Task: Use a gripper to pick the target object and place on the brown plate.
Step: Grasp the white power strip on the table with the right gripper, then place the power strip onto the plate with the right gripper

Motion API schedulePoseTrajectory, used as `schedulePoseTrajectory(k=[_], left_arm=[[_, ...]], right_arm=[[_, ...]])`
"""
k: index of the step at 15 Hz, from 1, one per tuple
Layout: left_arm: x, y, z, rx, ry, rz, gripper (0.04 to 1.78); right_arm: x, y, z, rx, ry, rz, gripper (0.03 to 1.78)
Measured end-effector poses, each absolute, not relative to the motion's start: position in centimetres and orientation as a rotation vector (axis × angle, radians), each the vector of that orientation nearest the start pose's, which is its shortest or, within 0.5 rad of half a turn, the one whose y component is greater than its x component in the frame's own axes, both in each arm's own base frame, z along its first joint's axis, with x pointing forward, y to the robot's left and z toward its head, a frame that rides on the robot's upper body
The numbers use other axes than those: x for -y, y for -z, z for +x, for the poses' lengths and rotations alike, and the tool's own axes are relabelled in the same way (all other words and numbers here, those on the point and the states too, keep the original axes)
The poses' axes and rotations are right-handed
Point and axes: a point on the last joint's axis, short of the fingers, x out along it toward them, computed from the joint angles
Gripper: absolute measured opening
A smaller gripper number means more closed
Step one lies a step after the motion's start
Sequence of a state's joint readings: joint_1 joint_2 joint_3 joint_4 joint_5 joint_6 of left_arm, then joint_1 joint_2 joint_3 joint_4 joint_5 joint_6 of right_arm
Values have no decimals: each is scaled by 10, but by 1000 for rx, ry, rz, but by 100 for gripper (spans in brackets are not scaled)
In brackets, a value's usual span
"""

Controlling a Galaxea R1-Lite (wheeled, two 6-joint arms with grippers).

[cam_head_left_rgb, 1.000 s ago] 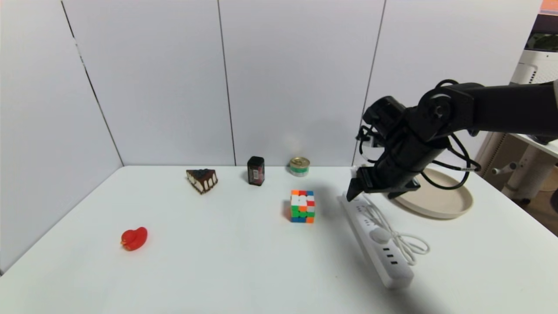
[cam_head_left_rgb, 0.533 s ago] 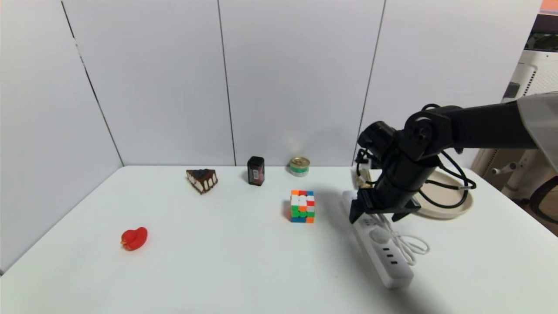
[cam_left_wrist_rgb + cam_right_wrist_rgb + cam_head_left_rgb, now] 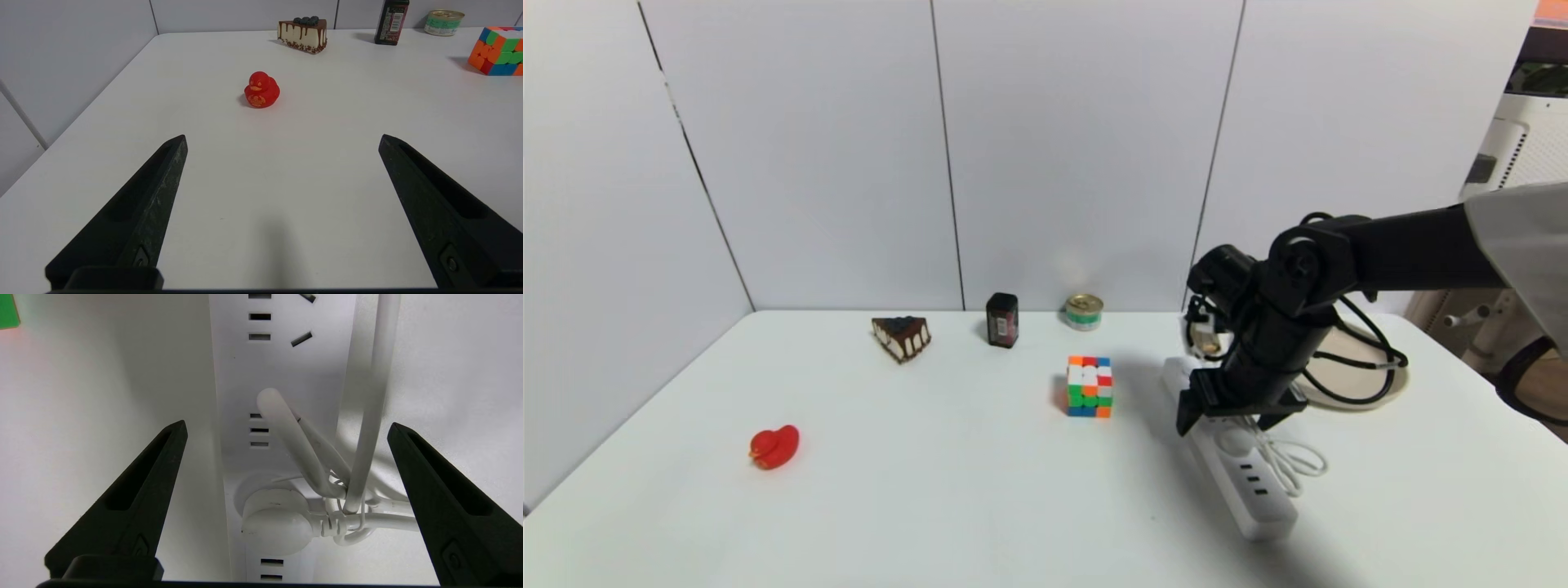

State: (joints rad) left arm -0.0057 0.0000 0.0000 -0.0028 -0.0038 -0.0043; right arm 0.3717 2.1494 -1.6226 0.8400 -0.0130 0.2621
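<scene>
The white power strip (image 3: 1245,478) lies on the table at the right, its coiled white cord (image 3: 1294,459) beside it. My right gripper (image 3: 1229,423) is open and sits low over the strip's middle, one finger on each side. In the right wrist view the strip (image 3: 282,375) and its plugged-in cord (image 3: 367,416) lie between my open fingers (image 3: 155,465); the gripper's midpoint (image 3: 286,428) is over the strip. The beige-tan plate (image 3: 1372,390) lies behind the arm, partly hidden. My left gripper (image 3: 282,139) is open and empty over bare table.
A multicoloured puzzle cube (image 3: 1089,386) stands just left of the strip. A green tin (image 3: 1084,311), a dark box (image 3: 1002,319) and a cake slice (image 3: 902,336) line the back. A red duck (image 3: 774,446) sits at front left.
My right arm has come down and toward me along the power strip, from above its far end to low over its middle. The fingers stay open. The strip has not moved.
</scene>
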Motion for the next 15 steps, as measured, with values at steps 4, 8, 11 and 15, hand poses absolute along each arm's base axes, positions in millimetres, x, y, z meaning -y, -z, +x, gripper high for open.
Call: schedulePoseTrajectory(k=[4,8,11,15], left_arm=[[0,-76,-23,2,10,-4,169],[0,-76,-23,3,9,-4,169],[0,-76,-23,3,9,-4,169],[0,-76,-23,3,9,-4,169]], right_arm=[[-135,-119,348,-1377,-114,-48,115],[-133,-119,346,-1384,-109,-49,84],[-130,-124,344,-1372,-108,-46,84],[-125,-146,339,-1307,-117,-35,84]])
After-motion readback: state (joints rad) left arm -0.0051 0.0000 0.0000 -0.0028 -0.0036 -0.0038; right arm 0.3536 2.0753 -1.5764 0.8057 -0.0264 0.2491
